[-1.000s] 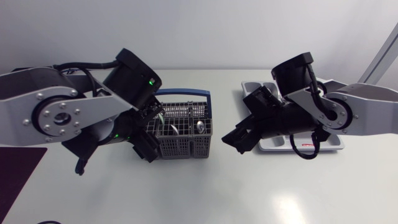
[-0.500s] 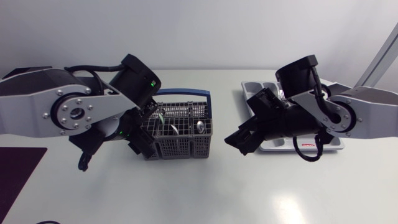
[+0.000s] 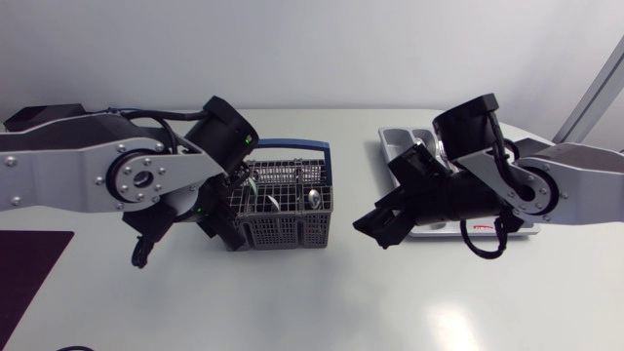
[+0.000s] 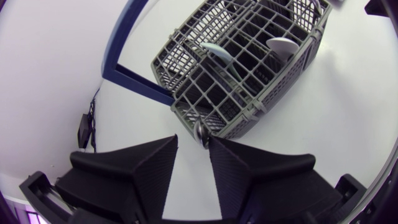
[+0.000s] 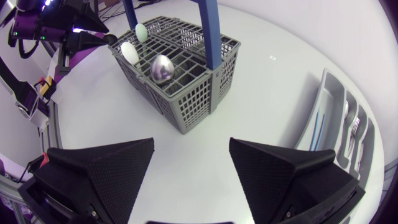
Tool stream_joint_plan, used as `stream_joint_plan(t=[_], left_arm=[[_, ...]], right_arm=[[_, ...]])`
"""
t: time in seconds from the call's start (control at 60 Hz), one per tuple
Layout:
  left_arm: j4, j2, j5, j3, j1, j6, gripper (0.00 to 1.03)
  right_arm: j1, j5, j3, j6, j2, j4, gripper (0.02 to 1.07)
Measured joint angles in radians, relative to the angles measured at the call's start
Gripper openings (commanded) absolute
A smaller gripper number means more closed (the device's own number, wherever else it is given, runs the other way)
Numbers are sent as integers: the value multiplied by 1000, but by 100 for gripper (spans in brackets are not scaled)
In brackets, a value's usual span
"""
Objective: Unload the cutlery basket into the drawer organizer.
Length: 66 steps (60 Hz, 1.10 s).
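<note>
Cutlery basket on the tabletop, spoons standing in it. Our left gripper is at the basket's far-from-organizer corner, with a metal utensil tip between the jaws; can't tell if it's pinched. Our right gripper is beside the basket, jaws spread wide. Drawer organizer is right of the basket; its red print is unreadable.

The head camera is fixed above the table and looks down on the cutlery basket from well back. My left arm comes in on the basket's left and my right arm on its right. The left wrist camera sits close over one end of the basket, looking down past my left gripper. The right wrist camera, farther off beyond the opposite end, faces the basket past my right gripper. All three views share the basket.
</note>
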<state>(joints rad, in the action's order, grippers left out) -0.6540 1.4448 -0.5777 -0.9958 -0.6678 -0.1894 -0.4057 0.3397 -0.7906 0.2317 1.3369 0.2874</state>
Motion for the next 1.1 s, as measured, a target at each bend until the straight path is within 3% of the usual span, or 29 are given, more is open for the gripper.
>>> stream_joint_plan(t=[0.75,1.1], left_arm=[[35,35,-8,0,0,7,6],[46,19,-8,0,4,6,5]], right_arm=[[2,21,19,1,-19,-4,89],[2,23,23,4,-23,-4,89]])
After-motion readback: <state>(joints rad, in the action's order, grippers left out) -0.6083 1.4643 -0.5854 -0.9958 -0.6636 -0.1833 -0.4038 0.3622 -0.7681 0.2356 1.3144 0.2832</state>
